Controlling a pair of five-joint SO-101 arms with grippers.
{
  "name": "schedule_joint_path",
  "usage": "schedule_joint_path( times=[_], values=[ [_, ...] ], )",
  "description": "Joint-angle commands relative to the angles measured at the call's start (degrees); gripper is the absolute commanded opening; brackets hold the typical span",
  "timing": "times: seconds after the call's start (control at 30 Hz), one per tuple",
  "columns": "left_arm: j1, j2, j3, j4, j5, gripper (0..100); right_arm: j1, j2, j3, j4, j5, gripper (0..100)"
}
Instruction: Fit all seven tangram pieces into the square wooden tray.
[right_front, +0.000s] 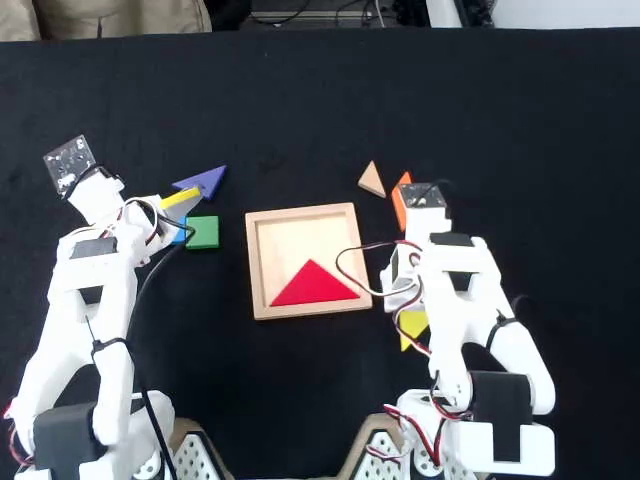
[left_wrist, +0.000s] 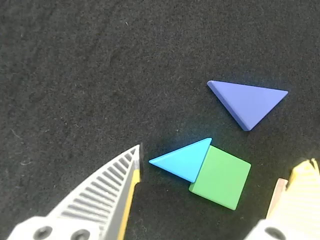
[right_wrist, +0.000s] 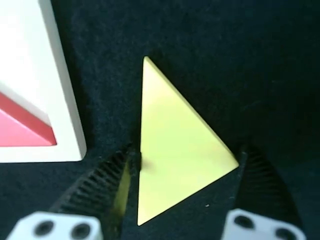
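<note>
Yellow is seen nearest the arm bases: the yellow triangle (right_wrist: 175, 145), flat, matt and sharp-cornered, is laid on the black cloth (right_front: 300, 110) just off the near right corner of the wooden tray (right_front: 300, 211). It is flanked by the right gripper (right_wrist: 187, 152), whose ribbed black fingers (right_wrist: 107, 187) are set against its long edge and its opposite corner. They appear to be closing on it, though contact at the corner is hard to judge.

The tray is a shallow square of pale wood with a raised rim. One piece is seated in it, the red triangle (right_front: 313, 285), with its long side set along the near rim.

Left of the tray, the green square (left_wrist: 220, 176) is laid with one side touching the light blue triangle (left_wrist: 182, 160). The left gripper (left_wrist: 223, 156) is hung over this pair with its fingers spread wide and nothing held. One finger (left_wrist: 100, 200) is ribbed white plastic edged with a yellow strip.

Beyond the tray's far left corner, the purple triangle (left_wrist: 248, 102) is placed apart from both pieces, its edges bevelled. A square speckled plate (right_front: 70, 162) is carried on the left arm, farther left again.

Past the tray's far right corner, the orange piece (right_front: 400, 200) is partly covered by the right arm. The small tan triangle (right_front: 371, 180) is set just beside it.
</note>
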Motion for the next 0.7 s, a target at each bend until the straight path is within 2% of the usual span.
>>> schedule_joint_path(
  times=[0.0, 0.67],
  values=[
    [-0.22, -0.7, -0.22, -0.97, 0.0, 44, 0.44, -0.31, -0.31, -1.14, 0.7, 26.8],
    [-0.22, -0.44, -0.31, -1.05, 0.0, 44, 0.44, -1.98, -6.55, 4.92, 0.7, 26.6]
  ],
)
